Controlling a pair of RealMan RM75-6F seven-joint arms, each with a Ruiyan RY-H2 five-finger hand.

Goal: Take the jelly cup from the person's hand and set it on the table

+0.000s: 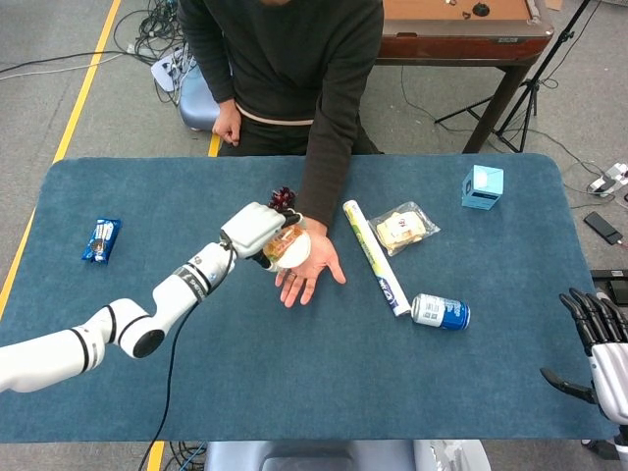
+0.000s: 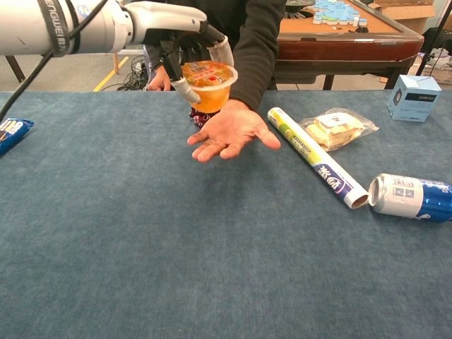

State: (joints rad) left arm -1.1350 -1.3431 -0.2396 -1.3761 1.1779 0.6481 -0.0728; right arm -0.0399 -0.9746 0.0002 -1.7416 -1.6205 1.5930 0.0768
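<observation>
An orange jelly cup with a printed foil lid hangs in the air, gripped from the side by my left hand. In the head view the jelly cup sits at my left hand, just above and left of the person's palm. The person's hand lies open and flat, palm up, with nothing on it, also seen as the person's hand. My right hand rests off the table's right edge, fingers apart and holding nothing.
A rolled tube, a bagged snack, a blue can and a light blue box lie on the right half. Dark grapes sit behind my left hand. A blue snack packet lies far left.
</observation>
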